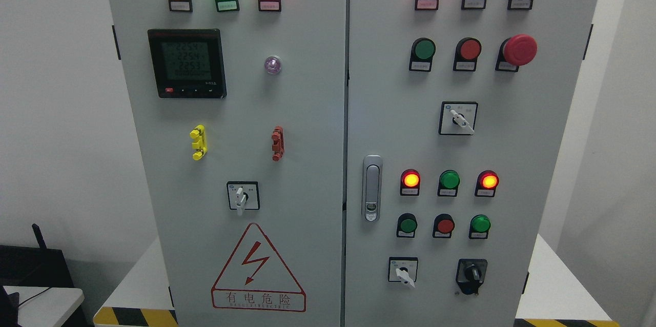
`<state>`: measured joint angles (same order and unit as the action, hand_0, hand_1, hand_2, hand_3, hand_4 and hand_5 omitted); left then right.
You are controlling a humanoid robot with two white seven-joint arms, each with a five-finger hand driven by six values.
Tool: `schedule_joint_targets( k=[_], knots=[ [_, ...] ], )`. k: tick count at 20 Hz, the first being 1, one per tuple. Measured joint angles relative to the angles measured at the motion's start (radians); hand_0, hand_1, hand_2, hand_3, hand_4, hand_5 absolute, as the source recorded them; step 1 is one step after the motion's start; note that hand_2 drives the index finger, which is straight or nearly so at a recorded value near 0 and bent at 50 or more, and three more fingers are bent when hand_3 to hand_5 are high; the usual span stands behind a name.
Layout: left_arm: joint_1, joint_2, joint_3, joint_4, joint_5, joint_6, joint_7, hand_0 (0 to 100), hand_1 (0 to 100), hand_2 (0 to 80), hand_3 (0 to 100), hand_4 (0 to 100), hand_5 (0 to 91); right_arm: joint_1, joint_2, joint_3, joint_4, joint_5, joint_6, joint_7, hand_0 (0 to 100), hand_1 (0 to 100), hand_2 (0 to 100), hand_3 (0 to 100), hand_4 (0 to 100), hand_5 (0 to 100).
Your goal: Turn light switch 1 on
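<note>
**Control cabinet faced, no hand yet raised**

A grey two-door cabinet (307,163) filled the view. Neither robot hand was in view, so their fingers could not be judged. Lamps, push buttons and rotary selectors covered both doors; the labels were too small to read, so switch 1 could not be picked out. The reach apparently had not begun. Next, one arm would need to rise toward the right control, perhaps the left door's selector (241,198).

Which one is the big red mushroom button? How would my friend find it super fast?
Look at the right door of the grey cabinet, second row from the top. The mushroom button sits at the right end, beside a flat red button and a green button. It alone bulges out like a fat red cap.
</note>
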<state>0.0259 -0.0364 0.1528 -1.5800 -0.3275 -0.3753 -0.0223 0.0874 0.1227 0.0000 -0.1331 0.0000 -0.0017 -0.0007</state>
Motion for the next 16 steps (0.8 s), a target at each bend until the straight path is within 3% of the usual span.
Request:
schedule_joint_targets(
  k=[7, 16],
  knots=[
    [-0.018, -0.02, -0.083, -0.033, -0.081, 0.156, 0.185, 0, 47, 36.7, 68, 79, 75.6, 0.0, 0.0, 0.0, 0.0, 0.0, 0.0, 0.0, 12, 39, 0, 0, 0, 0],
    [-0.099, -0.039, -0.195, -0.072, -0.117, 0.362, 0.355, 1, 55, 39.4, 70, 81, 80.1, 0.0, 0.0, 0.0, 0.0, 0.0, 0.0, 0.0, 12, 39, 0, 0, 0, 0]
  ],
)
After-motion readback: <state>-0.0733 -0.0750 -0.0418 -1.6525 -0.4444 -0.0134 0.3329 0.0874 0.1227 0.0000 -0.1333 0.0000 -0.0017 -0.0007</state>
